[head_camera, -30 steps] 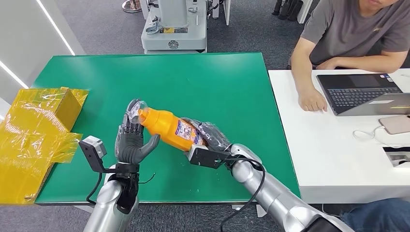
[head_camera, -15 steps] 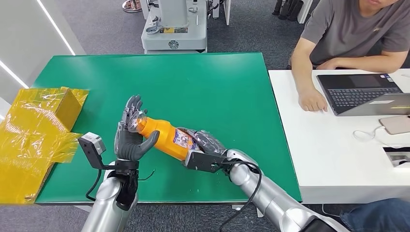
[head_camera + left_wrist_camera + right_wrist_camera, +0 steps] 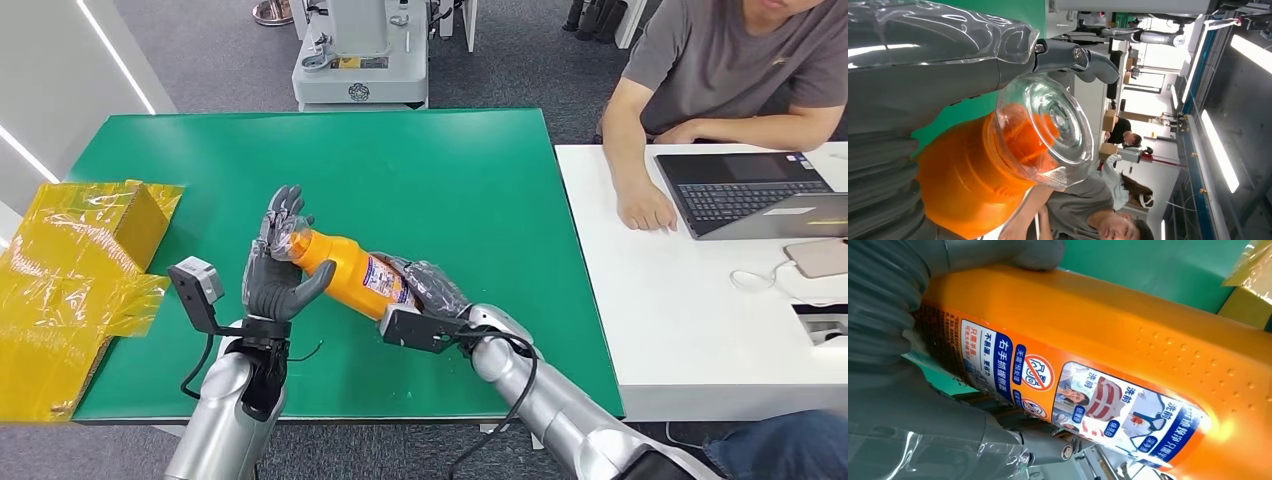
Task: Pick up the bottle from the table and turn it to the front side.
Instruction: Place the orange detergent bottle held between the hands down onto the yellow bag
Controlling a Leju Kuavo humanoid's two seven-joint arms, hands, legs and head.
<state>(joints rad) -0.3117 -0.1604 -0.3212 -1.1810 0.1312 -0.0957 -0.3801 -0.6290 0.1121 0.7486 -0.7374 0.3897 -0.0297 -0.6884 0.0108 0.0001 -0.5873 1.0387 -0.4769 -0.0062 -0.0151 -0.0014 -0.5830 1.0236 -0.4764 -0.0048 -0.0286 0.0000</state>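
An orange bottle [image 3: 345, 270] with a clear cap [image 3: 298, 238] is held lying tilted above the green table [image 3: 430, 170]. My right hand [image 3: 430, 290] grips its base end; a blue and white label [image 3: 1088, 400] faces that wrist camera, with the orange body [image 3: 1128, 335] beside the hand [image 3: 888, 365]. My left hand [image 3: 272, 275] stands upright at the cap end with its fingers spread. Its thumb lies under the neck and the cap [image 3: 1048, 130] is close against the palm [image 3: 923, 75].
A box wrapped in yellow film [image 3: 70, 270] lies at the table's left edge. A white table [image 3: 680, 320] on the right carries a laptop [image 3: 750, 190], and a seated person's hand [image 3: 645, 210] rests on it. A grey machine base [image 3: 360, 60] stands behind the table.
The bottle stayed at about the same height, as did both hands. Its cap end now sits against the left palm, thumb under the neck.
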